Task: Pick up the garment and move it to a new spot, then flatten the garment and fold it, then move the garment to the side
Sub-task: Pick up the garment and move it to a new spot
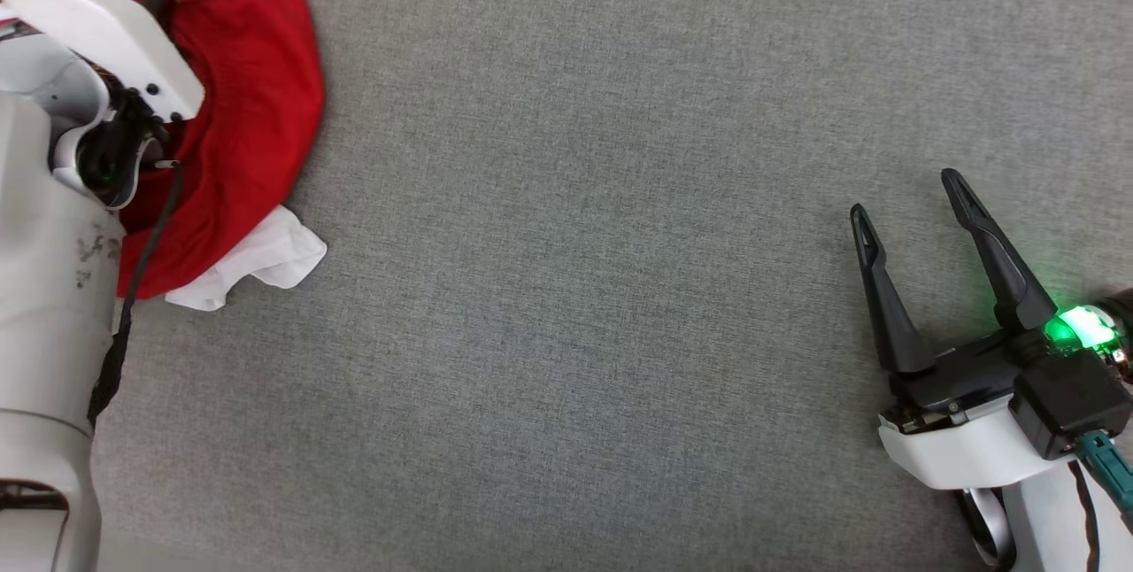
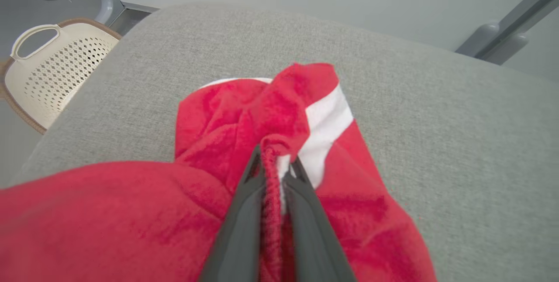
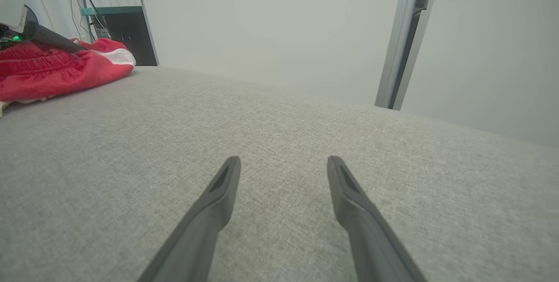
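Presently at the pick-up step, the left pincer (image 2: 277,157) pinches a hem of the red garment (image 1: 248,94) bunched at the left edge of the desk (image 1: 620,289), seemingly unlifted, the right pincer (image 1: 905,192) spread idle; next, lift and carry.

Red fleecy garment (image 1: 252,85) w/ white panels, crumpled in a heap on the grey table top (image 1: 620,289), at its left side, far end. Not flat: folds bunched & overlapping, w/ one rounded red edge facing the table top's middle. A white bit sticks out from under the red at the heap's near end & lies on the table top. Ribbed red hem, next to a white stripe, is pinched between the closed fingers of the left gripper (image 2: 276,159); fabric puckers up there.
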You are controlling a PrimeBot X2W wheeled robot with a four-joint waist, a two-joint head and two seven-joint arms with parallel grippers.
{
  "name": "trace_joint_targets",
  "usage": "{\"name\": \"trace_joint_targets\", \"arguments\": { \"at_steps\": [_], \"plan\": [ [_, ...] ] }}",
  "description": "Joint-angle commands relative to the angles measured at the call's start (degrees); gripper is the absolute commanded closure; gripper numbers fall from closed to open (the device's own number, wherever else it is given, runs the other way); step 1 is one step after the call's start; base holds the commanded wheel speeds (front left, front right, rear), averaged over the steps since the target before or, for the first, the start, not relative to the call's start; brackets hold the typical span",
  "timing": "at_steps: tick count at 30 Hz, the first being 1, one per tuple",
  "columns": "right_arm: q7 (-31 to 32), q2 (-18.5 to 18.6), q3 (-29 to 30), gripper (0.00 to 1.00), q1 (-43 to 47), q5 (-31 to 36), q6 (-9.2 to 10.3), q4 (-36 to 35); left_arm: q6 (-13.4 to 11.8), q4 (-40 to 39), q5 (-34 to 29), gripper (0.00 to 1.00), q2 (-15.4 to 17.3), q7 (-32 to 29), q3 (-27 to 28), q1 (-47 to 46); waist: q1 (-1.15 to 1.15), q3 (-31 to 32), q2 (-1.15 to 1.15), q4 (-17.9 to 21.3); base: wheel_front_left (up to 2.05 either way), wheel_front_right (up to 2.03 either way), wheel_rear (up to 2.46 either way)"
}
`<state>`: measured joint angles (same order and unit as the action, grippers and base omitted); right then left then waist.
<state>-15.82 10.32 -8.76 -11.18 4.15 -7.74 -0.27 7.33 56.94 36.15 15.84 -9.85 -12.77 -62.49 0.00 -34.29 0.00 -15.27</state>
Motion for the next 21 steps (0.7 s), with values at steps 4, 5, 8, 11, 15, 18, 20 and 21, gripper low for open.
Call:
{"name": "trace_joint_targets", "arguments": {
  "at_steps": [4, 5, 8, 11, 15, 18, 20, 21],
  "plan": [
    [1.04, -0.2, 0.65, 0.0, 2.05, -0.76, 0.37, 3.54, 0.1, -2.51, 3.56, 1.0, 1.71, 1.51, -1.91, 1.95, 0.0, 2.61, 0.0, 1.55, 0.0, 0.0, 0.0],
    [0.97, -0.53, 0.33, 0.0, 2.19, -1.0, 0.35, 3.49, 0.1, -3.3, 4.49, 1.0, 2.52, 2.01, -2.41, 2.31, 0.0, 3.33, 0.0, 1.79, 0.0, 0.0, 0.0],
    [0.76, -1.4, -0.47, 0.0, 2.0, -1.53, 0.31, 3.83, 0.1, -5.98, 6.66, 1.0, 4.12, 3.4, -3.98, 3.48, 0.0, 5.9, 0.0, 2.52, 0.0, 0.0, 0.0],
    [0.65, -2.55, -0.93, 0.0, 1.85, -2.11, 0.31, 4.61, 0.11, -9.38, 8.25, 1.0, 5.84, 4.11, -6.18, 4.82, 0.0, 9.34, 0.0, 3.43, 0.0, 0.0, 0.0],
    [0.65, -4.51, -2.46, 0.0, 2.51, -3.34, 0.31, 6.05, 0.11, -14.84, 9.07, 1.0, 8.83, 3.5, -9.69, 6.65, 0.0, 15.21, 0.0, 4.84, 0.0, 0.0, 0.0],
    [0.65, -5.76, -4.73, 0.0, 3.32, -5.83, 0.31, 6.35, 0.11, -19.47, 9.99, 1.0, 11.1, 2.6, -11.43, 7.9, 0.0, 19.72, 0.0, 6.58, 0.0, 0.0, 0.0],
    [0.65, -6.26, -5.56, 0.0, 3.76, -7.32, 0.31, 6.49, 0.11, -22.82, 11.08, 1.0, 12.51, 1.59, -11.82, 8.35, 0.0, 21.95, 0.0, 8.07, 0.0, 0.0, 0.0],
    [0.65, -6.51, -6.15, 0.0, 3.9, -7.94, 0.31, 6.62, 0.11, -24.48, 11.51, 1.0, 13.15, 1.12, -11.88, 8.5, 0.0, 23.09, 0.0, 8.99, 0.0, 0.0, 0.0]
  ]
}}
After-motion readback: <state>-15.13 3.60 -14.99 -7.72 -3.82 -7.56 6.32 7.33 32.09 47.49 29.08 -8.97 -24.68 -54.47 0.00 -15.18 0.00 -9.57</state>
